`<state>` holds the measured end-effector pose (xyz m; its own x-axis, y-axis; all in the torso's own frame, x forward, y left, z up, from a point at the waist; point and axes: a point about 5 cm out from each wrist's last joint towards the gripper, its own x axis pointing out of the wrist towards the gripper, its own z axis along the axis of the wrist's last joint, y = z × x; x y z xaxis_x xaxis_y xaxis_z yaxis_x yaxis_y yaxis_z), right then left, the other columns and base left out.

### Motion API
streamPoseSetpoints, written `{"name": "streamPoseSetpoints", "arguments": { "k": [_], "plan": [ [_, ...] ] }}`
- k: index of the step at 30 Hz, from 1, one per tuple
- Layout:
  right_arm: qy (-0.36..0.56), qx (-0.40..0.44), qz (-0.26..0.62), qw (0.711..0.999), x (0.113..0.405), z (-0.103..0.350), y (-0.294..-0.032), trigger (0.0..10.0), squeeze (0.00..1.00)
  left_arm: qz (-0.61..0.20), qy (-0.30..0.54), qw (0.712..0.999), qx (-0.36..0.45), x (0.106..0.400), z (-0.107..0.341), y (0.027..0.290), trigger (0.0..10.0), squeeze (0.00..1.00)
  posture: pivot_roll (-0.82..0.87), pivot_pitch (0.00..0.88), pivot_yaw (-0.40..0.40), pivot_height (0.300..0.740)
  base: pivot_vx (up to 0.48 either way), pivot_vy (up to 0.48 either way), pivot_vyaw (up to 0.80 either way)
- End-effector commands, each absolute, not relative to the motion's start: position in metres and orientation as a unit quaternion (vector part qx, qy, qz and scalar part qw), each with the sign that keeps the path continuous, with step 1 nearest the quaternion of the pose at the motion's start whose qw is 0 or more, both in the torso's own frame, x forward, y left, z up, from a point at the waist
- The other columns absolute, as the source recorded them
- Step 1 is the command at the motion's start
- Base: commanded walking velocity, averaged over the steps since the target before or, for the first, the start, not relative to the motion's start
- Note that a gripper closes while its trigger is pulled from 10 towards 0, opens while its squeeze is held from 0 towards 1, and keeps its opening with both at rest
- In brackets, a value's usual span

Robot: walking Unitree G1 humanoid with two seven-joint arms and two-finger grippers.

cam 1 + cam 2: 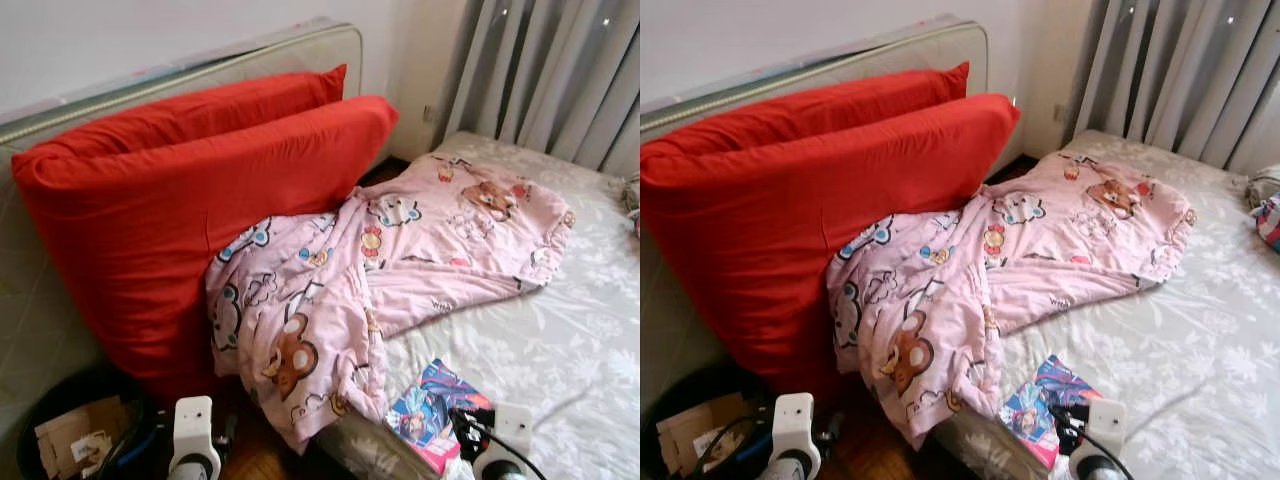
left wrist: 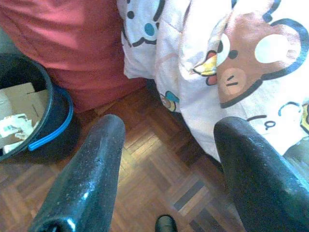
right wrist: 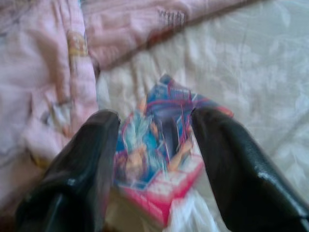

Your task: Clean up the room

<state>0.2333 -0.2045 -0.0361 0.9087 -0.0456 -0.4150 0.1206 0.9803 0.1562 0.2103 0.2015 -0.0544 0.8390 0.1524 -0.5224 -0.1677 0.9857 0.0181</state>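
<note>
Red cushion (image 1: 200, 190), one, folded over; one pink blanket (image 1: 400, 260); one book (image 3: 159, 154); both jaws wide, empty.

The two head views look down from high up over the bed's corner, and both see the big red cushion (image 1: 200, 190) at 10 o'clock. The left wrist view looks down, well above the brown wood floor (image 2: 159, 179). The right wrist view looks down, some way above the bright picture book (image 3: 159, 150), which both head views also see at 5 o'clock.
</note>
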Motion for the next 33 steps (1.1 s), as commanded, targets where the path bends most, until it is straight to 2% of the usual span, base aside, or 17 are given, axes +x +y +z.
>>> {"name": "streamPoseSetpoints", "arguments": {
  "k": [1,2,5,14,20,26,33],
  "plan": [
    [0.081,0.073,-0.025,0.994,0.293,0.020,-0.199,10.0,0.00,0.070,0.193,0.979,0.001,0.252,-0.022,0.207,10.0,0.00,-0.06,0.000,0.004,0.740,0.000,0.000,0.00],
    [0.071,0.073,-0.024,0.995,0.294,0.023,-0.198,10.0,0.00,0.065,0.104,0.992,0.011,0.297,0.023,0.213,10.0,0.00,-0.06,0.000,0.006,0.740,0.000,0.000,0.00],
    [0.045,0.068,-0.016,0.997,0.299,0.031,-0.196,10.0,0.00,0.062,0.058,0.996,0.016,0.316,0.049,0.219,10.0,0.00,-0.06,0.000,0.011,0.740,0.000,0.000,0.00],
    [0.004,0.057,-0.008,0.998,0.305,0.045,-0.193,10.0,0.00,0.058,-0.015,0.998,0.034,0.321,0.069,0.216,10.0,0.00,-0.05,0.000,0.018,0.740,0.000,0.000,0.00],
    [-0.004,0.052,-0.008,0.999,0.298,0.041,-0.192,10.0,0.00,0.057,-0.014,0.998,0.035,0.318,0.067,0.219,10.0,0.00,-0.07,0.000,0.023,0.740,0.000,0.000,0.00],
    [0.014,0.043,-0.023,0.999,0.281,0.028,-0.202,10.0,0.00,0.054,-0.003,0.998,0.033,0.303,0.052,0.217,10.0,0.00,-0.08,0.000,0.020,0.740,0.000,0.000,0.00],
    [0.033,0.027,-0.023,0.999,0.265,0.018,-0.209,10.0,0.00,0.067,0.017,0.997,0.032,0.285,0.038,0.224,10.0,0.00,-0.08,0.000,-0.021,0.740,0.000,0.000,0.00]
  ]
}}
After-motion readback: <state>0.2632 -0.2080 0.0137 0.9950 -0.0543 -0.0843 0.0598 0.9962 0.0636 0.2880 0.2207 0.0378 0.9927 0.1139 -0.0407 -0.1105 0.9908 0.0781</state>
